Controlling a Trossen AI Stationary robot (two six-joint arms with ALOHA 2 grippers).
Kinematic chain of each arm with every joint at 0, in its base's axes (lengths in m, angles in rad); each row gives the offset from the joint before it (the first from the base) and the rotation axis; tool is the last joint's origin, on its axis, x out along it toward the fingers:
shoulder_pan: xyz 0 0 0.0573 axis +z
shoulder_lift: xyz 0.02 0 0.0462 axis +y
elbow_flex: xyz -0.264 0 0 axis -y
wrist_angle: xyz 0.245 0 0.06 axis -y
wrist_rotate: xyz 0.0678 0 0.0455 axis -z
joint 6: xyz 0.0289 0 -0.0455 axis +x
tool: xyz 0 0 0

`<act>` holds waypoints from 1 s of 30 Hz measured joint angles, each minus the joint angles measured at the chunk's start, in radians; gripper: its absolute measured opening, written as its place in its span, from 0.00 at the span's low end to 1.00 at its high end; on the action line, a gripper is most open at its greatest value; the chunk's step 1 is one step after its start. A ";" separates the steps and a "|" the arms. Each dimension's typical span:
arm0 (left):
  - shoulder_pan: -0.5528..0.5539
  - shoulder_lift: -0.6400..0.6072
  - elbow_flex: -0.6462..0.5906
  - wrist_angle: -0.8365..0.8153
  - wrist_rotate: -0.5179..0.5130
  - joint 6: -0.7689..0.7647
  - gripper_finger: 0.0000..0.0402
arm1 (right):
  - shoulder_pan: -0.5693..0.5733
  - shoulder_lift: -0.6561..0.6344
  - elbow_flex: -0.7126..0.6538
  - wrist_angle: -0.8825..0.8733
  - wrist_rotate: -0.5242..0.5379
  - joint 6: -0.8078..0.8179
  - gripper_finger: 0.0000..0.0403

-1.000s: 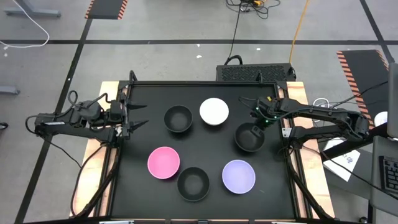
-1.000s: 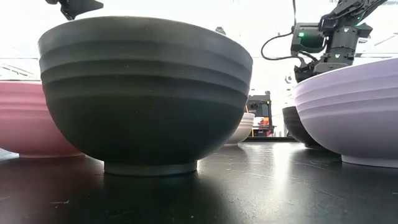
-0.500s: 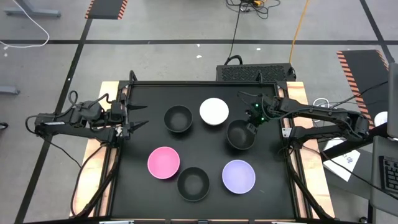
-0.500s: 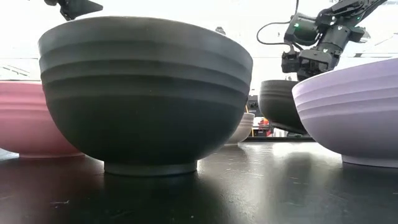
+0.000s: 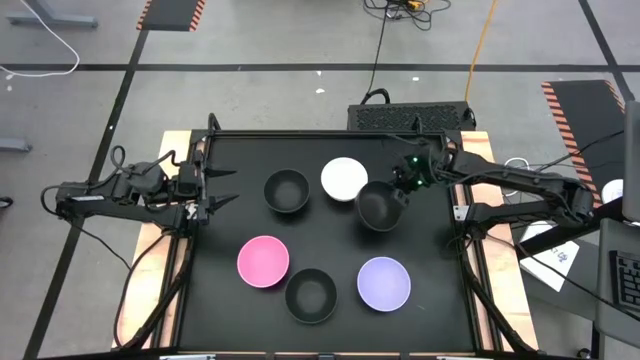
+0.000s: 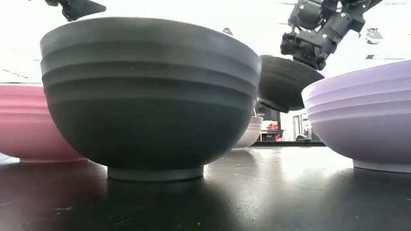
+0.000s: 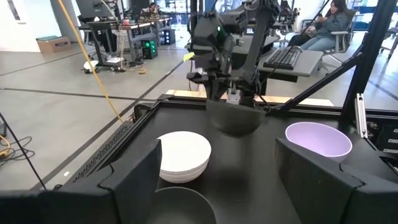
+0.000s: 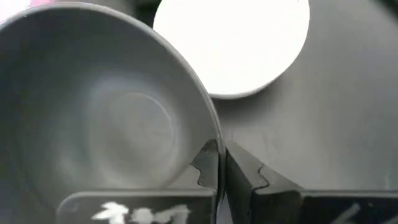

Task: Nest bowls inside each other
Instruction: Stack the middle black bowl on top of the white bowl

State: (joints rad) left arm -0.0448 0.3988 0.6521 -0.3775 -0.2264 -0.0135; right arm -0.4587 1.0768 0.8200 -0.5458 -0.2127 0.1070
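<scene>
My right gripper (image 5: 400,190) is pinching a black bowl (image 5: 379,206) by its rim, lifting it off the table (image 5: 230,230) beside the white bowl (image 5: 344,178). My left gripper (image 5: 222,187) is waiting spread wide at the table's left edge. No writing is legible.

Black worktop (image 5: 225,300) with five bowls resting on it

The worktop is a matte black rectangle inside a dark raised frame, with pale wood showing along its left and right edges. A black bowl (image 5: 286,191) and a white bowl (image 5: 342,178) stand just beside each other toward the far edge. Nearer the front edge, a pink bowl (image 5: 263,261), a second black bowl (image 5: 310,295) and a lavender bowl (image 5: 384,283) stand in a loose row, the pink and black ones almost touching. All five sit upright, mouths up.
</scene>
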 joint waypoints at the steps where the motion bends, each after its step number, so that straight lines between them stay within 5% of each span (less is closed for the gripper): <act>1: 0.000 0.000 0.000 -0.003 0.000 0.000 0.78 | 0.000 -0.002 0.013 0.001 0.000 -0.006 0.00; 12: 0.000 0.000 0.000 -0.026 0.006 0.000 0.78 | -0.008 -0.003 0.096 0.173 0.031 -0.082 0.00; 20: 0.000 0.000 0.000 -0.025 0.024 0.001 0.78 | -0.129 -0.002 0.103 0.158 0.055 -0.104 0.00; 30: 0.000 0.000 0.000 -0.023 0.019 0.009 0.78 | -0.183 0.150 0.380 -0.082 0.024 -0.178 0.00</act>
State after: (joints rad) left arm -0.0444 0.3988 0.6521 -0.4000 -0.2073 -0.0046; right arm -0.6413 1.2270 1.2004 -0.6282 -0.1886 -0.0709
